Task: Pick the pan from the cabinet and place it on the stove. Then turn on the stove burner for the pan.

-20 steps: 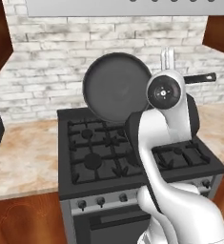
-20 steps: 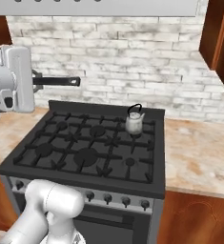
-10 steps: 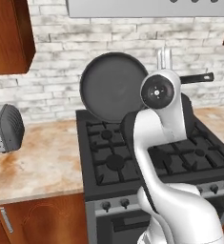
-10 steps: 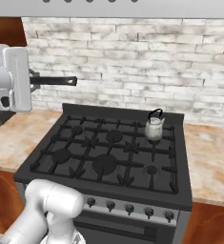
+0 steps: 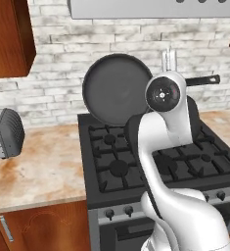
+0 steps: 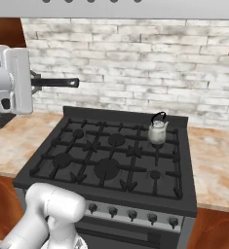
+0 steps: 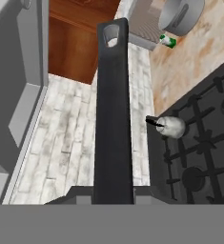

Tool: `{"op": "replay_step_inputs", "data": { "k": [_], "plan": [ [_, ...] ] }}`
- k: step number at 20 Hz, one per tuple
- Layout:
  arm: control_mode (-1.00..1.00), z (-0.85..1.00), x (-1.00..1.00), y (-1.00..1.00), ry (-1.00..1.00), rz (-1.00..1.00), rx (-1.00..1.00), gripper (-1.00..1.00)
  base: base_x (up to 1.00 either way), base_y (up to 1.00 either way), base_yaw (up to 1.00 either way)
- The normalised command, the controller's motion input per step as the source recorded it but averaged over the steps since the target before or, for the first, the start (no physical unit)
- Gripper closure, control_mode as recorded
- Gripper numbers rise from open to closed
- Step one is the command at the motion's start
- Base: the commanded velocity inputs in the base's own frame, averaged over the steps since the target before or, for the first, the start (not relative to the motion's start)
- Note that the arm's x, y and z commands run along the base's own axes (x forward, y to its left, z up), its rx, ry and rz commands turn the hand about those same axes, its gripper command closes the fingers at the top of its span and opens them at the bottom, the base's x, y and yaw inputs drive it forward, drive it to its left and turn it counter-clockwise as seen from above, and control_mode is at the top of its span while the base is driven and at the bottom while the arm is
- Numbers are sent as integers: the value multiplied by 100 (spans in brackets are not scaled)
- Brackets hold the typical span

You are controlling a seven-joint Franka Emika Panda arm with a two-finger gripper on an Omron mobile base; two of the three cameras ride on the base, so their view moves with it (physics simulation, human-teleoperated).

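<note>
The dark pan (image 5: pixel 116 88) hangs tilted on edge above the back left of the black stove (image 5: pixel 136 169), its open inside facing the left base camera. My gripper (image 5: pixel 168 60) is shut on the pan's long black handle (image 5: pixel 204 80), which sticks out to the right. From the right base camera the handle (image 6: pixel 55 82) juts from my white hand (image 6: pixel 11 80) over the stove (image 6: pixel 111 155). In the hand view the handle (image 7: pixel 112 119) runs straight up from my gripper (image 7: pixel 113 198). A corner of the reddish-brown cabinet (image 5: pixel 9 39) shows at upper left.
A small silver kettle (image 6: pixel 157 131) stands on the stove's back right burner. A row of knobs (image 6: pixel 130 216) lines the stove front. A grey toaster (image 5: pixel 4 133) sits on the left counter. A grey steel pot (image 7: pixel 180 16) stands on the counter beyond the stove.
The whole scene slid to the right in both base views, then settled, so the base has driven. The pan stays held in my gripper at the same tilt.
</note>
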Motion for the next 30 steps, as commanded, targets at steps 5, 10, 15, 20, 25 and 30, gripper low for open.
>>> {"op": "replay_step_inputs", "data": {
  "k": [5,10,15,20,25,30],
  "plan": [
    [100,0,0,0,0,0,0,100,11,19,0],
    [-100,-3,1,3,0,0,-1,100,1,0,0],
    [-100,-20,11,-52,17,-13,9,100,0,0,0],
    [-100,-19,4,-71,14,-16,14,100,0,0,0],
    [-100,-24,-3,-74,9,-14,13,100,0,0,0],
    [-100,-34,-8,-85,7,-11,12,100,0,0,0]
  ]
}}
